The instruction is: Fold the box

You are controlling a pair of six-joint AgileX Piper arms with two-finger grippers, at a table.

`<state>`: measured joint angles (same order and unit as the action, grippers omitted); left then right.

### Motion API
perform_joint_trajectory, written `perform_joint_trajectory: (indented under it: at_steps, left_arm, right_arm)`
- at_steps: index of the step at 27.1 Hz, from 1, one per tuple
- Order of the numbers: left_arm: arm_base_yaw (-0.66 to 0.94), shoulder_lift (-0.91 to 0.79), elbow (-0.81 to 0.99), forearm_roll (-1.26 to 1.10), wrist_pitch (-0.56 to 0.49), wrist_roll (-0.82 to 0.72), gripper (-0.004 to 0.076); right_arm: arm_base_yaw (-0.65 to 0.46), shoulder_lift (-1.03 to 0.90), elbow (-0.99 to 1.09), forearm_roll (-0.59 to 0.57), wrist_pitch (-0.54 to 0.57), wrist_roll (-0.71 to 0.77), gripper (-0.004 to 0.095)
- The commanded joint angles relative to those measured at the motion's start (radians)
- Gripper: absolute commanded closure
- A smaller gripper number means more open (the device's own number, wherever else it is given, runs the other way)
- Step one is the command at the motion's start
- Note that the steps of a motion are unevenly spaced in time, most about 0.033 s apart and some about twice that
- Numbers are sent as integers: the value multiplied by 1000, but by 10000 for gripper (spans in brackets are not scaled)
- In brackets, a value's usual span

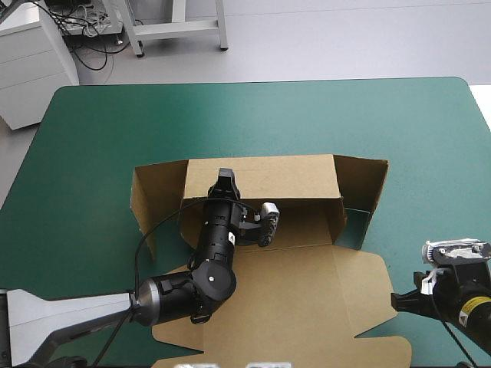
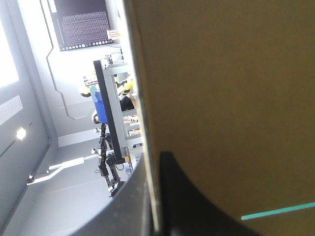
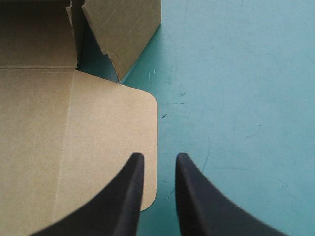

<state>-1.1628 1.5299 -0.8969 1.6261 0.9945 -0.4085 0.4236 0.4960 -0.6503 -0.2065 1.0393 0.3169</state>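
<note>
**Box partway up: far wall standing, sides and lid left to do**

The box (image 1: 303,230) is lying at the middle of the teal-green desk (image 1: 92,138), partly formed. Its far wall (image 1: 284,176) is standing upright. The left flap (image 1: 153,192) and the right flap (image 1: 364,192) are angling outward, not tucked, and a strip of the cover is showing through at the right corner. The lid (image 1: 291,307) is lying flat on the near side.

The left gripper (image 1: 225,178) is reaching over the box floor, and its black fingers (image 2: 182,196) are pinching the top edge of the far wall, one on each side of the board. The right gripper (image 3: 159,158) is hovering low at the lid's right near corner, its fingers standing narrowly apart and holding nothing.

By my reading, raising and tucking the side walls is what is remaining.
</note>
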Motion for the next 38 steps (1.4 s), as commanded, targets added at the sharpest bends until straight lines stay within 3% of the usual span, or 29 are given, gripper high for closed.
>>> perform_joint_trajectory:
  at_steps: [1,2,4,15,23,29,35,38]
  left_arm:
    - [-7,-29,-8,6,-1,8,756]
    - [-7,-29,-8,6,-1,1,756]
    - [-7,-29,-8,6,1,-68,756]
    - [-7,-29,-10,11,37,-125,756]
    - [-7,-29,-12,34,41,-125,756]
    - [-7,-29,-12,124,101,-125,756]
    - [-7,-29,-12,128,120,-148,756]
    - [-7,-29,-12,151,120,-166,756]
  right_arm:
    - [-6,13,-26,-18,-62,-9,403]
    - [-6,13,-26,-18,-66,-9,240]
    - [-6,18,-34,-21,-66,-9,98]
    - [-6,314,-342,-216,-7,17,93]
    - [-24,564,-664,-231,12,-52,93]
    - [-133,755,-897,-144,46,-166,93]
    - [-270,915,-1073,122,68,-343,93]
    - [-315,991,-1127,191,96,-371,93]
